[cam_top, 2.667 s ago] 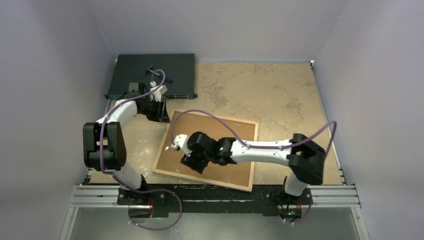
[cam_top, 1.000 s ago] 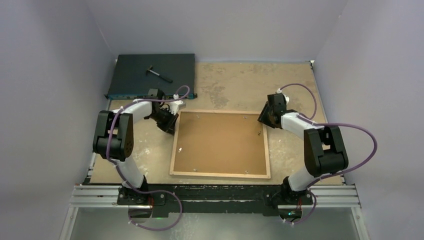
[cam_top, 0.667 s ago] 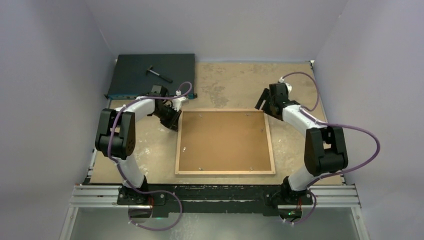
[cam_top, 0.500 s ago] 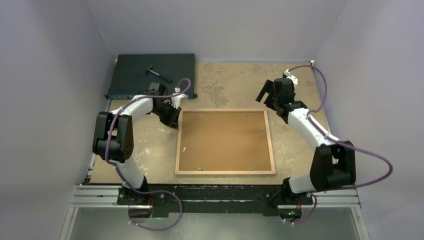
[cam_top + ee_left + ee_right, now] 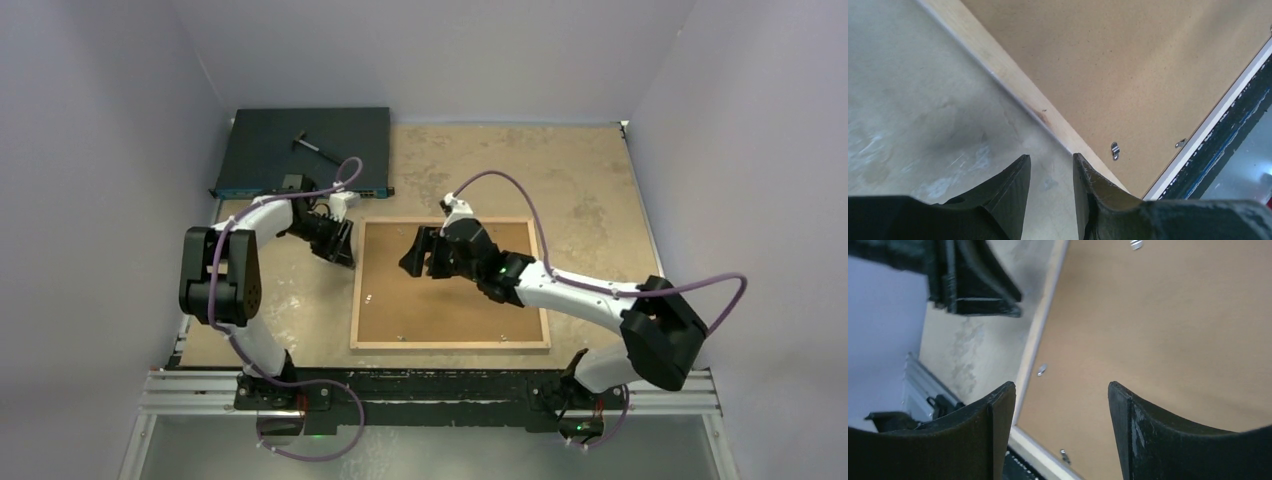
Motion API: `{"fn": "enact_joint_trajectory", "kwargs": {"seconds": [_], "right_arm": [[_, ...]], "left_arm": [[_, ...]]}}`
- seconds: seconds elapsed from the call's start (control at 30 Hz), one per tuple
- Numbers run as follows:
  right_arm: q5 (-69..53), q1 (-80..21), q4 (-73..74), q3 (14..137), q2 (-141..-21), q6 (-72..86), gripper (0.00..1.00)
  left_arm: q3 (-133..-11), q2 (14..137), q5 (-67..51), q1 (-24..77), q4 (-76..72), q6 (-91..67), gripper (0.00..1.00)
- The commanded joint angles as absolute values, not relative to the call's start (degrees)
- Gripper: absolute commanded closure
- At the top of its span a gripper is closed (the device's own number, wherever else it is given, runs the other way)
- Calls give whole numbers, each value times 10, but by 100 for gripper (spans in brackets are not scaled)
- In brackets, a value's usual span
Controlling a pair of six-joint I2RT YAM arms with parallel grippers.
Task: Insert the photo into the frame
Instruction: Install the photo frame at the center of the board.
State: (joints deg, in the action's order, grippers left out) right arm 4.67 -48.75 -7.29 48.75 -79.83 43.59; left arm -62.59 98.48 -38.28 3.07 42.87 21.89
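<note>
The frame [image 5: 357, 290] lies face down on the table, light wood rim up, with the brown backing board [image 5: 470, 310] inside it. The frame's rim also shows in the left wrist view [image 5: 1013, 75] and the right wrist view [image 5: 1040, 335]. The photo is not in view. My left gripper [image 5: 338, 245] sits low just outside the frame's left rim near the far left corner, open by a small gap and empty [image 5: 1050, 161]. My right gripper [image 5: 418, 254] hovers over the board's upper left part, open wide and empty [image 5: 1060, 390].
A dark flat box [image 5: 300, 150] with a small black tool [image 5: 318, 148] on it stands at the back left. Small metal tabs [image 5: 1115, 149] sit along the frame's inner rim. The black rail [image 5: 430, 385] runs along the table's near edge.
My right arm has swung from the back right corner leftward over the board. My left gripper has stayed beside the frame's left rim. Earlier the frame was turned square to the table.
</note>
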Motion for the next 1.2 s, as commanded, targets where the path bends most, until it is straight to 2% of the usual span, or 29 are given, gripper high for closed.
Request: {"fn": "enact_joint_trajectory", "kwargs": {"seconds": [0.0,0.13,0.3,0.4,0.6,1.17], "right_arm": [[20,-539,-213,475,-833,477,30],[2,-568,-271,483,-890,489,32],[-25,-591,-307,505,-970,492,36],[-36,-599,-315,520,-1008,493,38],[-46,-600,-328,537,-1048,490,39],[-69,-600,-328,563,-1105,489,41]], "left_arm": [[-616,1015,-415,50,382,198,65],[-616,1032,-409,52,376,200,68],[-610,1041,-404,52,366,199,83],[-608,1046,-399,52,364,200,87],[-604,1042,-385,52,359,199,91],[-599,1029,-375,52,357,199,95]]}}
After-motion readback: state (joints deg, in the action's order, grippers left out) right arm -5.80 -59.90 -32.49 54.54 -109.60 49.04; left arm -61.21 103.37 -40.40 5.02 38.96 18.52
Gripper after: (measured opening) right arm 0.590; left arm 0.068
